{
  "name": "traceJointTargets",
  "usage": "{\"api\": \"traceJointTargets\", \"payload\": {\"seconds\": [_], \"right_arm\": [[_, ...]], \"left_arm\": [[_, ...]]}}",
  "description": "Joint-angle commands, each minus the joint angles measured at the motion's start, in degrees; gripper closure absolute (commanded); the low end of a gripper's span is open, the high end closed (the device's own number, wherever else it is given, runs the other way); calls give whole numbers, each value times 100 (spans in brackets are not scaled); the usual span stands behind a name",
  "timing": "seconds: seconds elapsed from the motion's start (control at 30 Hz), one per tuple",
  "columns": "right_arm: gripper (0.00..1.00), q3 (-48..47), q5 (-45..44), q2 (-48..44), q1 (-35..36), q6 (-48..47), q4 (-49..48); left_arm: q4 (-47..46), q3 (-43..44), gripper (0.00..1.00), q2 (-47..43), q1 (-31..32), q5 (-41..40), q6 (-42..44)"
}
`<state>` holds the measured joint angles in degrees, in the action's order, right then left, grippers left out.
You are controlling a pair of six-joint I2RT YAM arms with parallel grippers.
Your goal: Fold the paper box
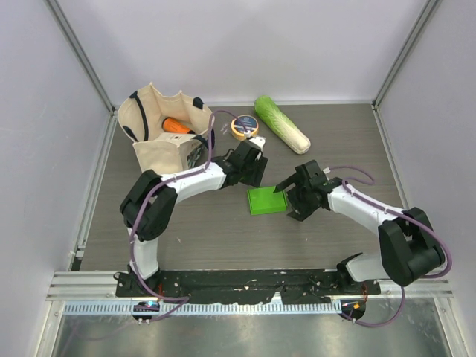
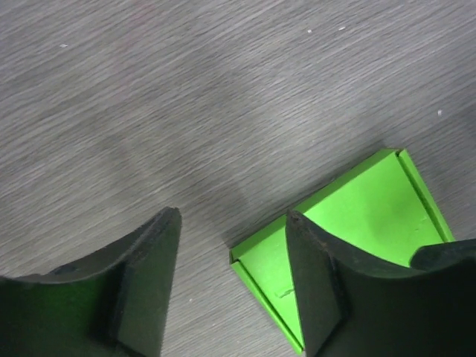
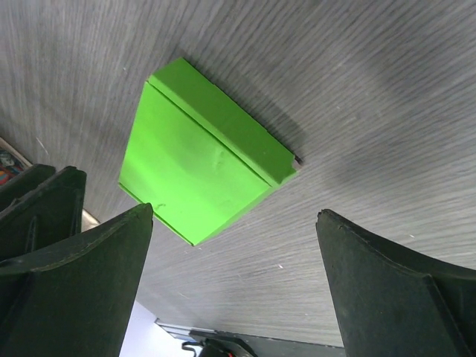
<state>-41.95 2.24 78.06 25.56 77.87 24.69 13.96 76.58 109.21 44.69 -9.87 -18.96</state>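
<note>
The paper box [image 1: 265, 201] is bright green, closed into a small flat rectangular box, and lies on the dark wood-grain table [image 1: 223, 238] between the two arms. My left gripper [image 1: 255, 172] hovers just behind its far edge. In the left wrist view the box [image 2: 357, 212] lies under and beside the right-hand finger [image 2: 312, 282], and the left gripper [image 2: 232, 223] stands open over bare table. My right gripper [image 1: 288, 190] is at the box's right side. In the right wrist view the box [image 3: 193, 171] lies beyond the fingertips, and the right gripper [image 3: 234, 216] is wide open, holding nothing.
A canvas tote bag [image 1: 160, 130] with an orange carrot [image 1: 176, 125] inside stands at the back left. A round yellow-rimmed tape measure [image 1: 244, 126] and a long pale-green cabbage [image 1: 282, 124] lie at the back. White walls enclose the table on three sides.
</note>
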Motion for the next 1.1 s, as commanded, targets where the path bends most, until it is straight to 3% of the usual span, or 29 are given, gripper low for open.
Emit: {"api": "traceJointTargets", "payload": {"seconds": [0.0, 0.13, 0.23, 0.27, 0.43, 0.53, 0.77, 0.9, 1.0, 1.07], "right_arm": [[4, -173, -136, 104, 37, 449, -482], [5, -199, -171, 323, 45, 633, -570], [6, -164, -127, 473, 45, 765, -710], [7, -94, -197, 525, 63, 870, -868], [8, -76, -558, 700, 98, 888, -1124], [9, -172, -628, 937, 160, 879, -1369], [11, -401, -505, 1466, 423, 844, -2424], [11, -410, -610, 1475, 590, 1063, -2434], [12, -111, -681, 1317, 608, 1336, -3126], [12, -346, -794, 1299, 608, 1075, -2735]], "left_arm": [[123, 662, 45, 432, -171, 766, -388], [1072, 1491, 70, 1137, -215, 960, -415], [1188, 1641, 77, 1375, -223, 960, -477], [1093, 1519, 84, 1401, -215, 1222, -486], [741, 1079, 95, 1226, -197, 1899, -407], [722, 903, 100, 1138, -188, 2269, -398], [371, 552, 100, 1225, -22, 3280, -380], [108, 323, 100, 1200, 31, 3369, -591], [-16, 253, 100, 1217, 40, 3456, -661], [37, 270, 100, 1199, 49, 3282, -775]]}}
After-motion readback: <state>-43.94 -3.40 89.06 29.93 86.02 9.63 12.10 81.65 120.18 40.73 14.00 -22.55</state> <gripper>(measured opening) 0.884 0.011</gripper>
